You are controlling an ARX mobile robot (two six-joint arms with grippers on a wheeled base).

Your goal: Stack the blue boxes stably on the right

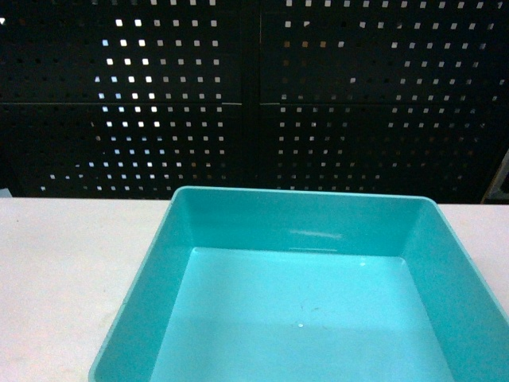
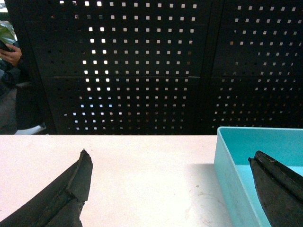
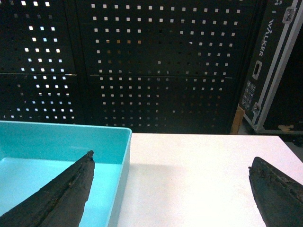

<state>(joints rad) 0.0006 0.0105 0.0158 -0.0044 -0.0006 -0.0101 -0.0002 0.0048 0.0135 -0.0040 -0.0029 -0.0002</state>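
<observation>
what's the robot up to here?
Both arms are positioned at one turquoise tub sitting empty on the white table. The left gripper is open, held level well above the table. The right gripper is open and held level likewise. Neither is closed on the tub yet. Only one tub is visible. A black perforated panel stands behind.

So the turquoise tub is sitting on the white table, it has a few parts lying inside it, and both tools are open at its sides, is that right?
Not quite: the turquoise tub is empty, as the head view shows. It does sit on the white table, with the left tool and right tool open at its sides.
</observation>
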